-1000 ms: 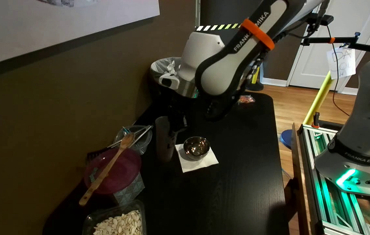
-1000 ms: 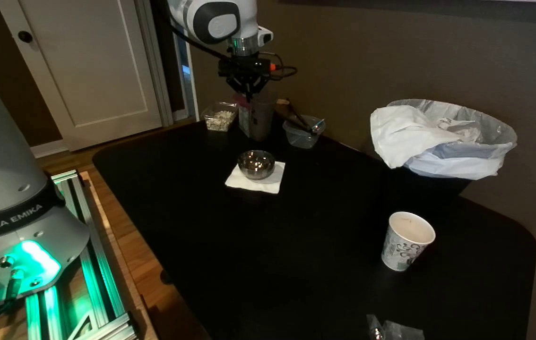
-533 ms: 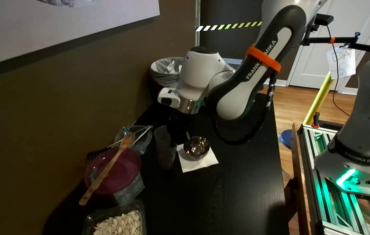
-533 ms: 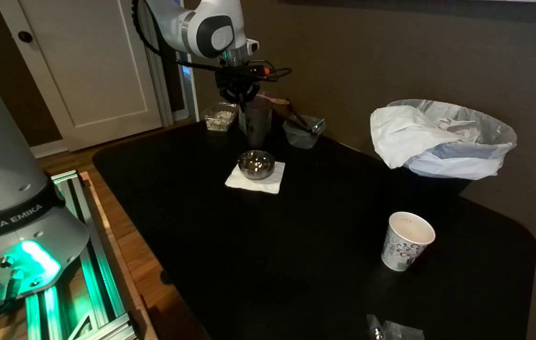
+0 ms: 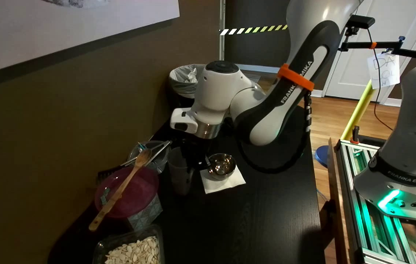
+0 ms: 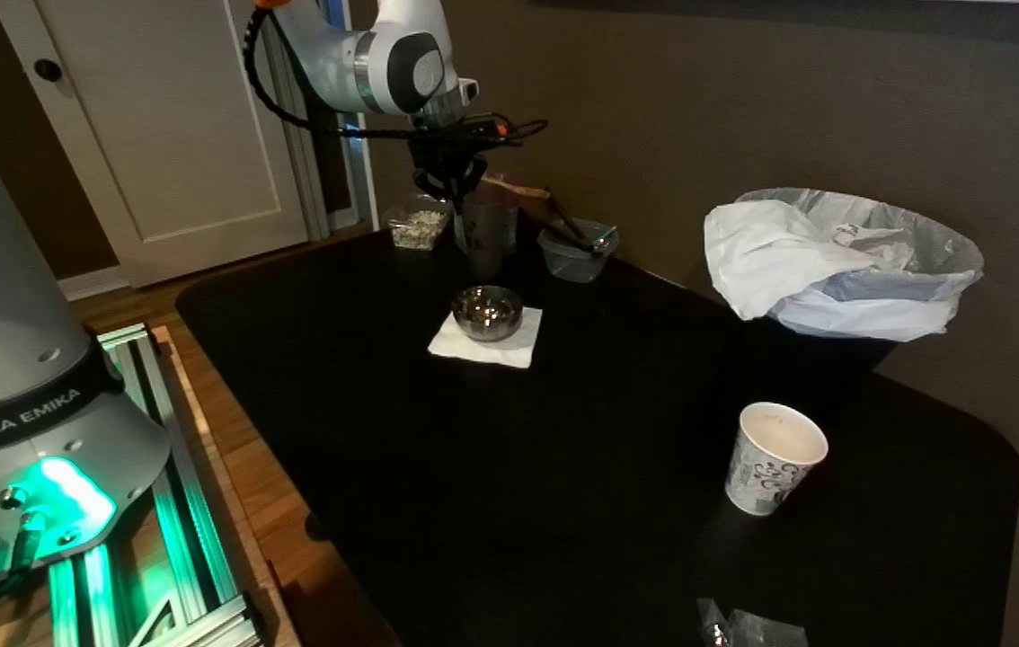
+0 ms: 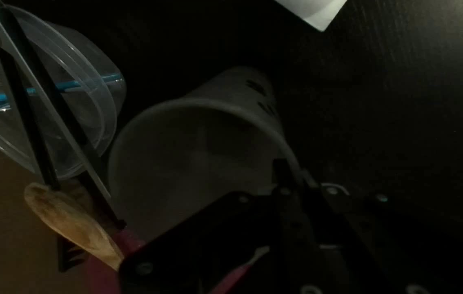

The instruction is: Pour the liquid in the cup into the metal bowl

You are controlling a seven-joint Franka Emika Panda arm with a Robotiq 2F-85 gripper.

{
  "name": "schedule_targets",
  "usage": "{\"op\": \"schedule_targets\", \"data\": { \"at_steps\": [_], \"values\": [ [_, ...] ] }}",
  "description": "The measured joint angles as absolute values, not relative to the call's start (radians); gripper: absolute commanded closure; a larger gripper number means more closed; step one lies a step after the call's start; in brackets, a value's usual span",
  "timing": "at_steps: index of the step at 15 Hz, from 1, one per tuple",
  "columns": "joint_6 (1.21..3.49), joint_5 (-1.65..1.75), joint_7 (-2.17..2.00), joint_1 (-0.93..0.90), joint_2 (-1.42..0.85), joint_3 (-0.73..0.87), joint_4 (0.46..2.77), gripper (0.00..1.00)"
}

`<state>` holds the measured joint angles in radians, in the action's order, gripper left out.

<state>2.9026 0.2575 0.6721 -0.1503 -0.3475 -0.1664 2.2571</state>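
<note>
- Presents the cup (image 5: 180, 174) as tall, greyish and translucent, with a wide round mouth, a pale rim, a narrower base and dark marks on the outside.
- Appears roughly upright in both exterior views; in the wrist view, too dim inside to make out the contents.
- Grips the cup by its rim in the black gripper (image 7: 297, 173): one of the fingers (image 7: 283, 175) inside the mouth, its partner against the outside, closed together on the thin side between.
- Extends from the fingers toward the long edge of the black bench (image 5: 263, 220) by the wall (image 5: 120, 102); impossible to tell, base touching the bench or raised above it.
- Is just beside a clear tub (image 5: 161, 164) and near a pink bowl (image 5: 142, 192), both along that edge.
- Has the metal bowl (image 5: 221, 166) nearby but apart, toward the opposite long edge, upright on a white napkin (image 5: 224, 184), shiny inside.
- Shows, in an exterior view, a printed paper cup (image 6: 770, 463) well apart, toward a wall-side corner.
</note>
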Motion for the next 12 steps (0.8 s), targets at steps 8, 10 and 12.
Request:
{"op": "schedule_targets", "data": {
  "at_steps": [8, 10, 12],
  "values": [
    [2.877, 0.353, 0.643, -0.182, -0.443, -0.153, 2.152, 0.93],
    [2.861, 0.368, 0.639, -0.190, -0.459, -0.149, 2.126, 0.68],
    [2.856, 0.380, 0.632, -0.197, -0.470, -0.145, 2.105, 0.59]
  ]
}}
